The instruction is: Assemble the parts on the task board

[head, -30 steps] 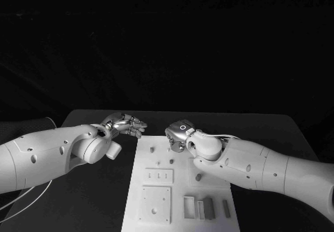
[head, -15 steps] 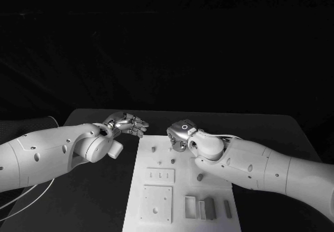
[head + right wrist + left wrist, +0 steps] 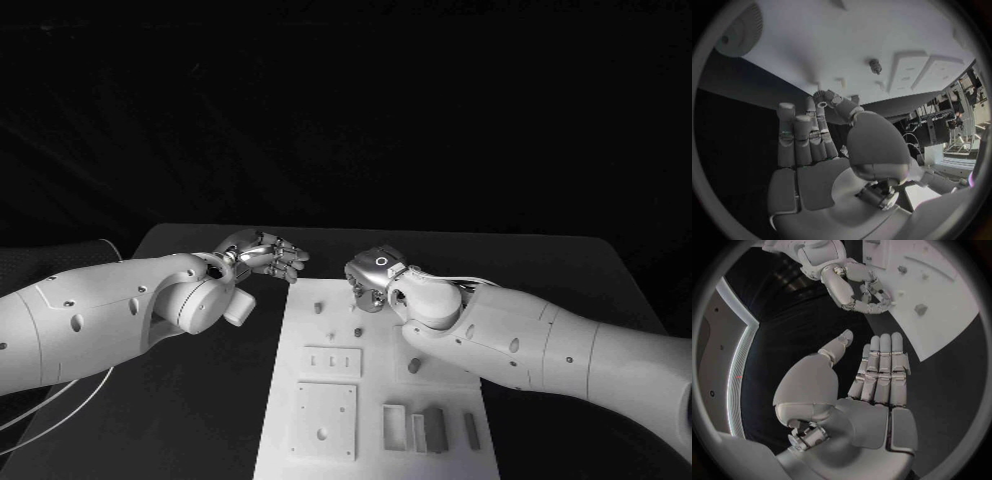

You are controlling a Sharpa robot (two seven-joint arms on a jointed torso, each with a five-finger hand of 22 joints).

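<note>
The white task board [image 3: 329,398] lies lengthwise in the middle of the table. On it are small pegs [image 3: 359,331], a dark stud [image 3: 414,366] and grey blocks [image 3: 433,430] near its front end. My left hand [image 3: 264,257] hovers off the board's far left corner, and the left wrist view shows its fingers [image 3: 882,367] straight, thumb apart, holding nothing. My right hand [image 3: 372,280] is low over the board's far end. Its fingers [image 3: 870,297] curl toward the thumb at the board's [image 3: 942,320] corner, and whether a part sits between them is hidden.
The black table [image 3: 577,270] runs on past the board on both sides. Both forearms reach in over the table's sides, the right one [image 3: 548,350] covering the board's right edge. A stud [image 3: 874,65] stands on the board [image 3: 817,45] just nearer me than my right hand [image 3: 811,145].
My left hand has stayed still beside the board's far corner. My right hand has hardly moved.
</note>
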